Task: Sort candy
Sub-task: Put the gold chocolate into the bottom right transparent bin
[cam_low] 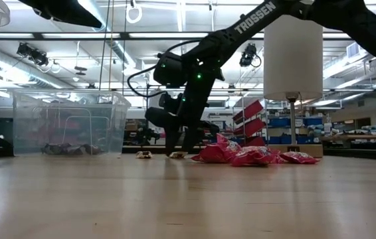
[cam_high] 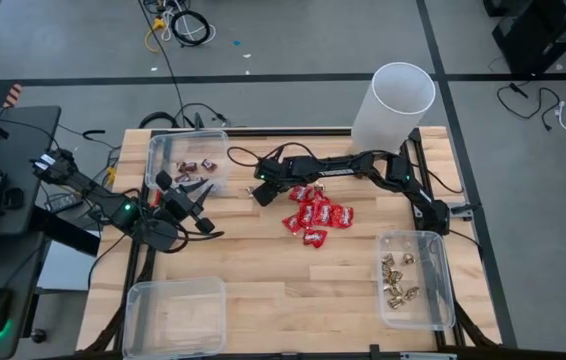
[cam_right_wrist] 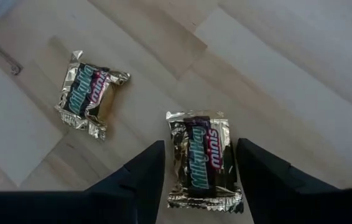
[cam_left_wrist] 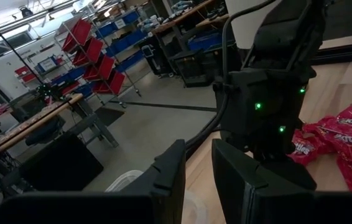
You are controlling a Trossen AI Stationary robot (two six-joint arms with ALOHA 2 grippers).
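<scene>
my right gripper [cam_right_wrist: 196,180] has its fingers spread apart, one on each side of a dark mini bar [cam_right_wrist: 202,163] that lies flat on the table [cam_high: 263,270], and nothing is clamped yet. on the left gripper [cam_left_wrist: 198,177] i see two fingers with a narrow gap and nothing visibly between them; it sits by the near edge of the upper-left bin [cam_high: 185,160]

what worries me: the bar lies at a slight slant between the fingers, so if i close now one finger may catch the crimped foil edge first and spin or skid it on the smooth wood instead of pinching it. if i'm not low enough, the fingers could ride over the flat wrapper and close on air. a second mini bar [cam_right_wrist: 89,93] lies near, apart from the first, and a sloppy approach could nudge it

the candy itself: the mini bars are dark brown packets with silvery crinkled ends and teal and pink lettering, thin and slippery-looking. a few more sit in the right-hand bin. the red packets [cam_high: 318,215] are heaped mid-table just beside my right gripper, glossy and overlapping. a different, brown-wrapped candy is in the upper-left bin, and the near-left bin [cam_high: 173,315] looks empty
</scene>
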